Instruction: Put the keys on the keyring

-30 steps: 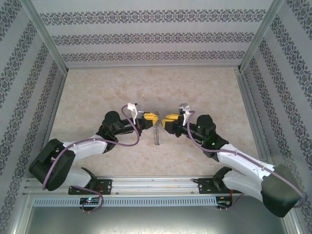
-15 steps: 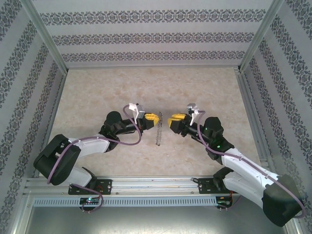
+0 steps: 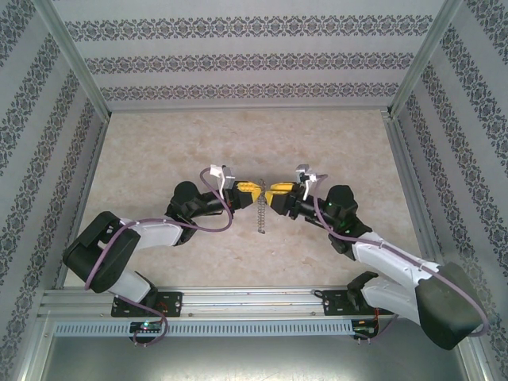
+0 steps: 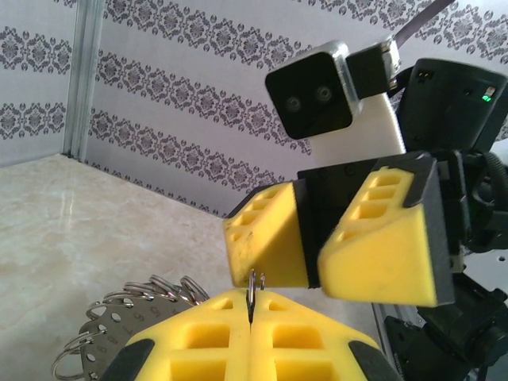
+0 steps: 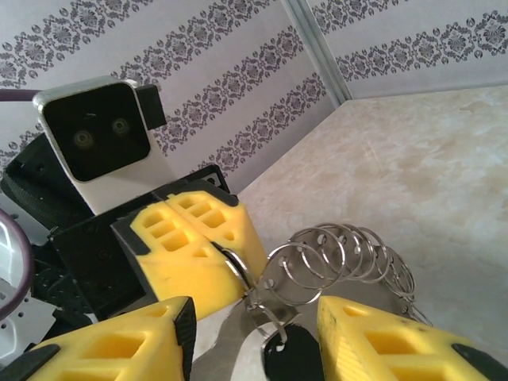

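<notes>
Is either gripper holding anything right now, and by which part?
The left gripper is shut on the keyring, pinching a thin wire loop at its rim. The right gripper stands open around the key, clamping nothing.

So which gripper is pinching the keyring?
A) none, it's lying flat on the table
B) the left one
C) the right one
B: the left gripper is shut on the rim of the keyring, while the right gripper is open beside it.

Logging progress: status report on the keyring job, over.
Left end effector shut on keyring rim. Right end effector open, facing it. Black-headed key between its jaws. No obstruction seen.
</notes>
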